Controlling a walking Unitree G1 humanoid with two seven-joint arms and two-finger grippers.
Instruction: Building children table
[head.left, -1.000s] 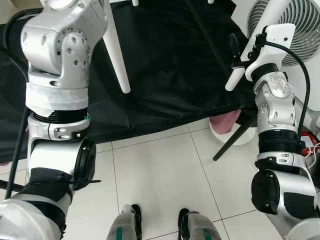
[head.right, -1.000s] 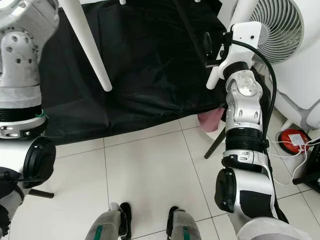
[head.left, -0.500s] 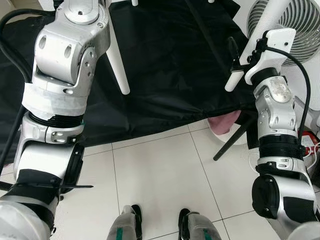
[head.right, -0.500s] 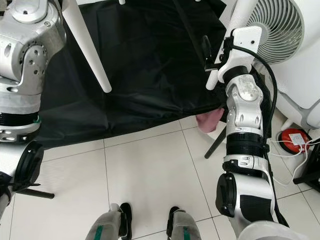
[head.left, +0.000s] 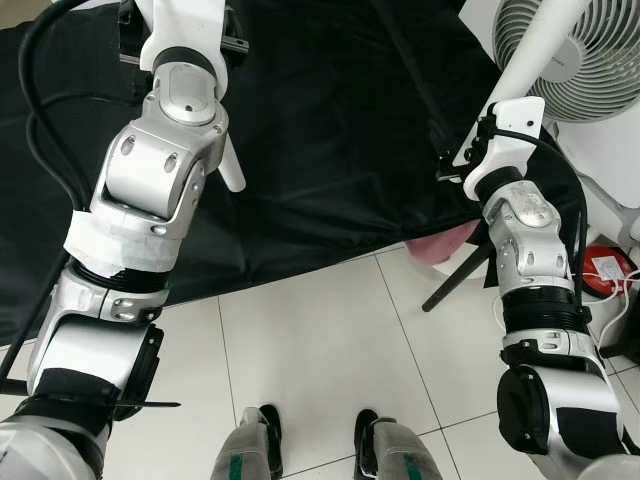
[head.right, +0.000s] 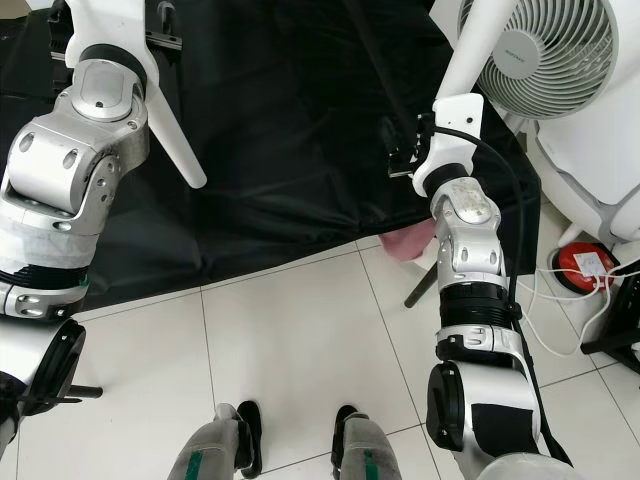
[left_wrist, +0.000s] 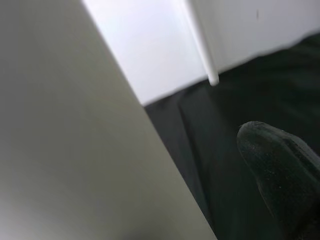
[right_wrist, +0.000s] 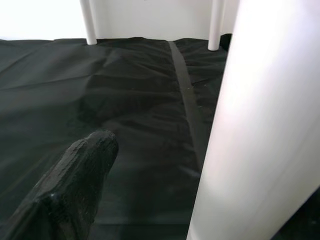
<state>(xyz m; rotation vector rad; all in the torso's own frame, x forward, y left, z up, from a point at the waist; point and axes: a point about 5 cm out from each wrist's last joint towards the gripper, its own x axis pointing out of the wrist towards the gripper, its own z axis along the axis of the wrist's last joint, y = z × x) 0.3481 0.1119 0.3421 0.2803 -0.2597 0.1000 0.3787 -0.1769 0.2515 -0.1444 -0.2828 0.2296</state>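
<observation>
I have both arms raised over a black sheet (head.left: 330, 150) spread over a table on the white tiled floor (head.left: 310, 350). My left gripper (head.left: 180, 40) is up near the top of the head view, beside a white table leg (head.right: 175, 150) that slants down past the silver forearm and ends in a rounded tip above the sheet. In the left wrist view that leg (left_wrist: 75, 140) runs broad and pale right next to one black fingertip (left_wrist: 280, 170); I cannot tell from these pictures whether the fingers are clamped on it or standing apart.

My right gripper (head.right: 400, 155) sits at the right edge of the sheet, against a second white table leg (head.left: 530, 45) that rises steeply toward the top of the frame. The right wrist view has that leg (right_wrist: 260, 130) close along one side and a single black finger (right_wrist: 75, 180) on the other, with a gap of sheet between them; whether the far finger is pressing on the leg I cannot tell.

Farther off, two more white legs (right_wrist: 89, 20) stand upright at the far edge of the sheet. A white fan (head.right: 545, 50) stands just behind the right arm. A pink item (head.left: 445, 245) peeks from under the sheet's edge, next to a dark slanted strut (head.left: 455, 280). A red object with white cables (head.right: 580, 262) lies on the tiles at the right. My own feet (head.left: 320, 445) show at the bottom.
</observation>
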